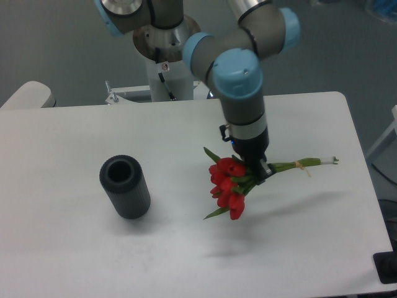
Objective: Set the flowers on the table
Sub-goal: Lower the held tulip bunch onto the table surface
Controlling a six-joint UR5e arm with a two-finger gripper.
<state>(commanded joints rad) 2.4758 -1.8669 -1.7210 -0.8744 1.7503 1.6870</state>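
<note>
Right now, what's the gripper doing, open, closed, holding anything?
Gripper: closed on the bunch of red tulips with long green stems, gripped just behind the blooms, apparently raised above the white table.

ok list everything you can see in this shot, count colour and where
flowers: one bunch, red blooms with green leaves and stems, a pale band near the stem ends, right of centre, held at the stems
vase: one, dark grey ribbed cylinder, upright, left of centre on the table
table: one, white, fills most of the view
arm: one, grey with light blue joints, reaching down from the top edge
gripper: one, dark fingers closed on the flower stems
</note>
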